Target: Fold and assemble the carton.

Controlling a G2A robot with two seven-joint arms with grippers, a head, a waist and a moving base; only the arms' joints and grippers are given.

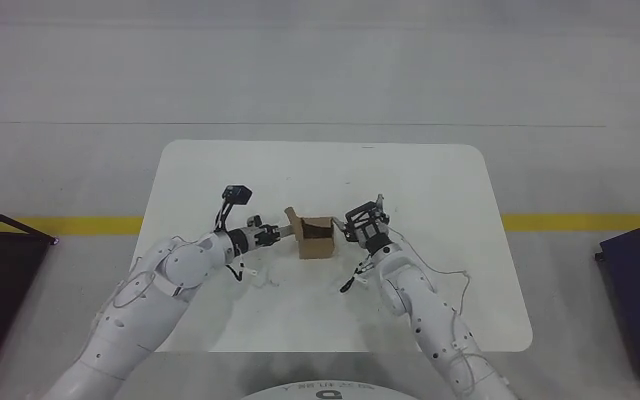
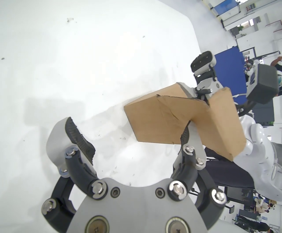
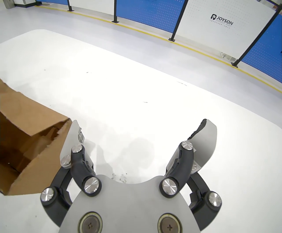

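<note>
**Item 1. Carton** (image 1: 316,238) (image 2: 167,121) (image 3: 28,136). Brown cardboard, partly formed. It stands on the table between my two grippers. Its mouth is open and the dark inside shows. One flap (image 2: 222,123) stands loose from the body on the side facing my left arm.

**Item 2. My left gripper** (image 1: 272,233) (image 2: 128,129). Just beside the carton, on its left-arm side. The jaws are spread wide and clamp nothing. One finger (image 2: 77,141) sits apart from the carton, over bare table. The other finger (image 2: 187,136) meets the carton's edge beneath the loose flap.

**Item 3. My right gripper** (image 1: 358,220) (image 3: 141,130) (image 2: 196,77). Just beside the carton, on the side opposite my left gripper. The jaws are spread wide and clamp nothing. One finger (image 3: 73,136) lies against the outside of the carton's wall at the open mouth. The other finger (image 3: 205,132) is well apart from the carton.

**Item 4. Table** (image 1: 440,180). White with rounded corners, and it carries the carton. Small dark specks (image 2: 71,20) dot the surface away from the carton.

**Item 5. Yellow floor line** (image 1: 70,225). It runs on the floor past the table's edge, well apart from the carton.

**Item 6. Barrier panels** (image 3: 154,11). Blue and white on dark posts, far from the carton and beyond the table.
</note>
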